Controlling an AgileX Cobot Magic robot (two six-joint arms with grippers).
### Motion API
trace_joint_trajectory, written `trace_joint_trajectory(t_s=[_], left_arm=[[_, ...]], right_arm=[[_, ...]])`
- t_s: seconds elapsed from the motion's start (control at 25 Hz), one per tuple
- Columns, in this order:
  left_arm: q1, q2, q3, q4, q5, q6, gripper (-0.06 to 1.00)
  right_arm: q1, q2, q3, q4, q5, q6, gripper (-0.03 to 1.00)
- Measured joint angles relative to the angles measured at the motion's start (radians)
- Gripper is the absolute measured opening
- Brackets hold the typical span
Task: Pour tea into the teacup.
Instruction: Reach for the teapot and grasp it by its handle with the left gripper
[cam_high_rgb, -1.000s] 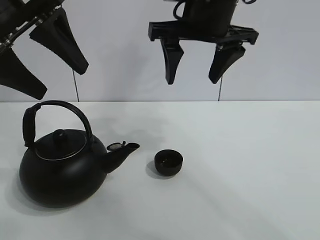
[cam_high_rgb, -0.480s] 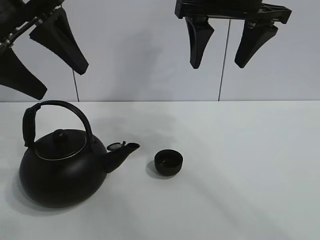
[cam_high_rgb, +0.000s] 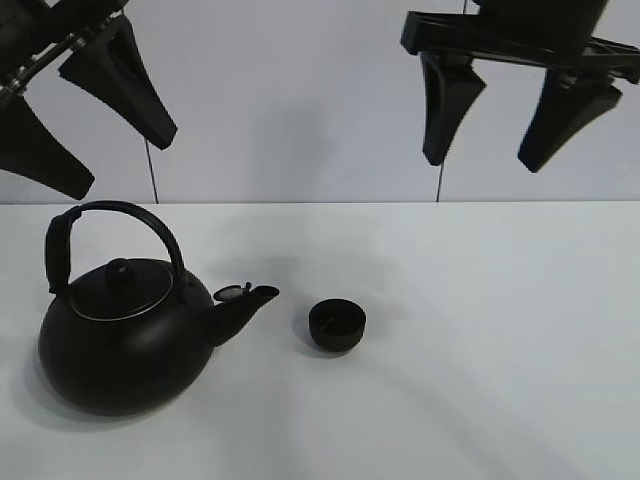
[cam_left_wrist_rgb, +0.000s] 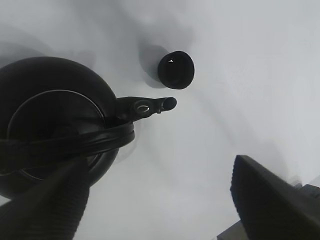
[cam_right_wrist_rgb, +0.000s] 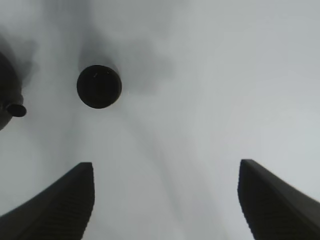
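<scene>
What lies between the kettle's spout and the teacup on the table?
Nothing: only bare white table separates the spout from the teacup, clearest in the exterior high view.

The table (cam_high_rgb: 500, 350) lies open to the right of the teacup (cam_high_rgb: 337, 325) and in front of it, leaving room to reach down there unhindered. On the cup's left the kettle (cam_high_rgb: 120, 350) stands near. Its spout (cam_high_rgb: 245, 305) points at the cup across a narrow gap, and its arched handle (cam_high_rgb: 115, 215) rises above the lid (cam_high_rgb: 120, 285).
</scene>
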Motion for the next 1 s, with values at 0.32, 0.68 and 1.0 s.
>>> trace_joint_trajectory(t_s=[0.32, 0.68, 1.0], left_arm=[[0.000, 0.000, 0.000, 0.000, 0.000, 0.000, 0.57], [0.000, 0.000, 0.000, 0.000, 0.000, 0.000, 0.57], [0.000, 0.000, 0.000, 0.000, 0.000, 0.000, 0.57]], right_arm=[[-0.118, -0.183, 0.212, 0.059, -0.044, -0.041, 0.55], [-0.130, -0.209, 0.249, 0.074, -0.034, -0.041, 0.55], [-0.130, -0.209, 0.249, 0.094, -0.037, -0.038, 0.55]])
